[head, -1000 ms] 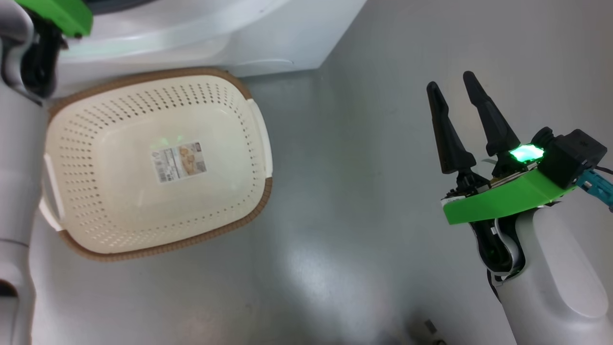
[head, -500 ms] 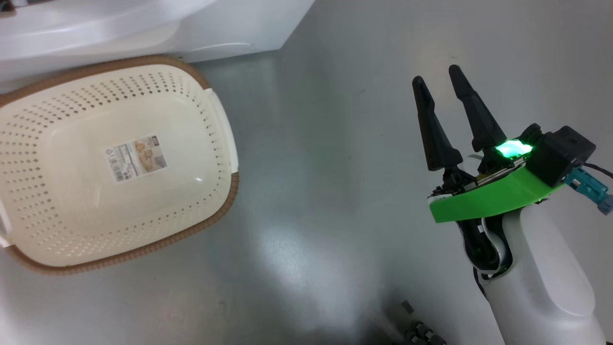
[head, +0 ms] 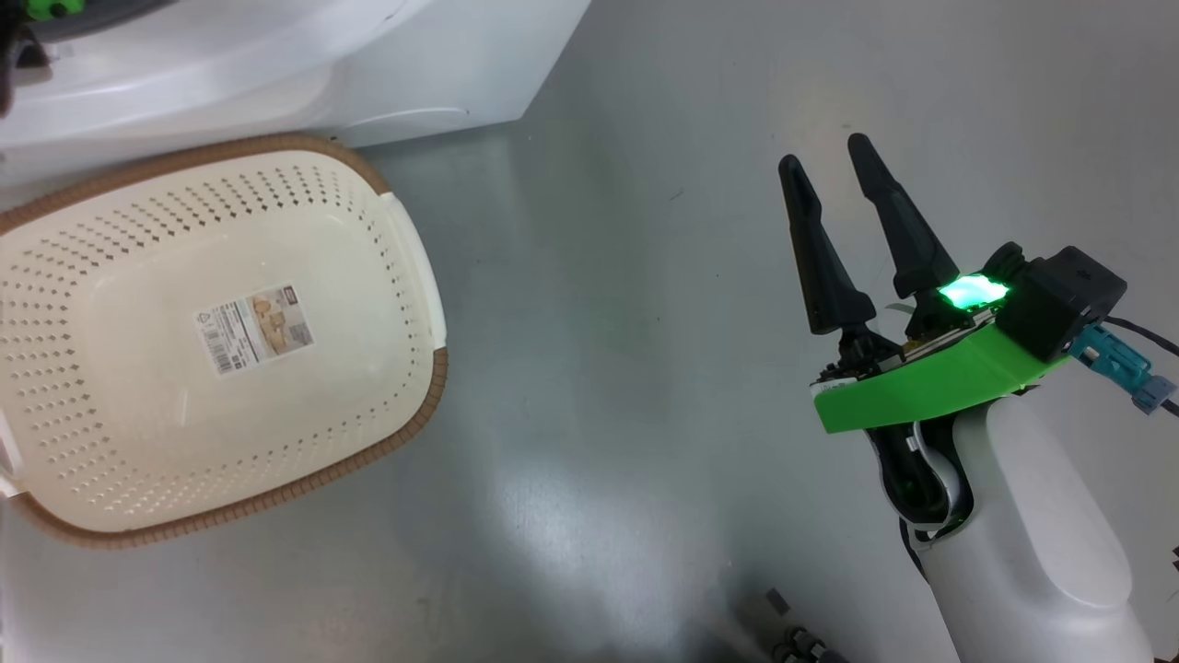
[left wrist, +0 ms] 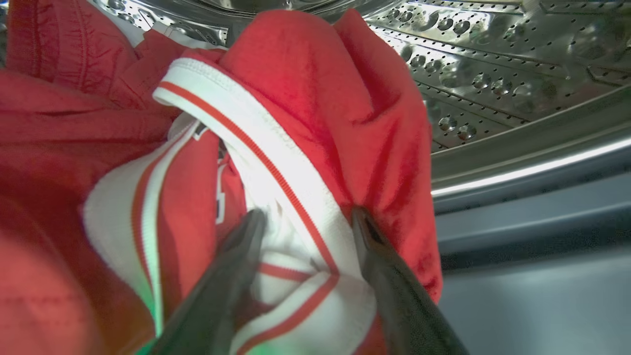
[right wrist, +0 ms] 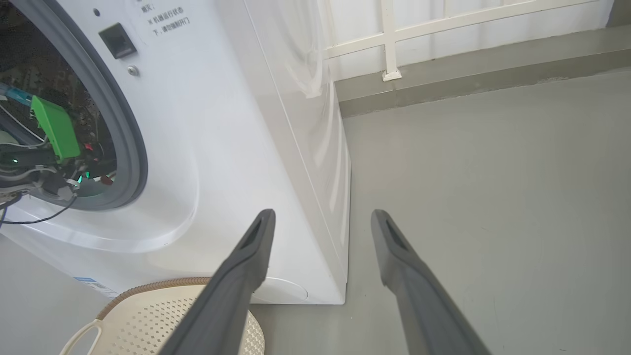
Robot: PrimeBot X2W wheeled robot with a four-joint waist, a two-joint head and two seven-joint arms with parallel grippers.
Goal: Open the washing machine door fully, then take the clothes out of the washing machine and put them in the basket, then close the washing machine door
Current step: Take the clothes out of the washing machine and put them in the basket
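Glossy grey floor [head: 626, 387] under the white washing machine [right wrist: 222, 148] and, just beside it, the cream basket [head: 368, 368].

The right gripper [head: 824, 154] sits toward 3 o'clock in the head view. Its 2 long dark fingers [head: 820, 267] are parted and point to about 11 o'clock. Below them, a green wrist plate [head: 921, 396] carries a lamp [head: 972, 292] glowing green and a black camera block [head: 1059, 299] on its 3 o'clock side. The pale forearm [head: 1032, 543] runs down toward 5 o'clock. In the right wrist view these 2 fingers rise from 6 o'clock, well apart. The left gripper [left wrist: 306, 213] shows in its own wrist view with both fingers spread wide, tips aimed at 12 o'clock. The left wrist plate [right wrist: 54, 125], also green, shows at 9 o'clock in the right wrist view.
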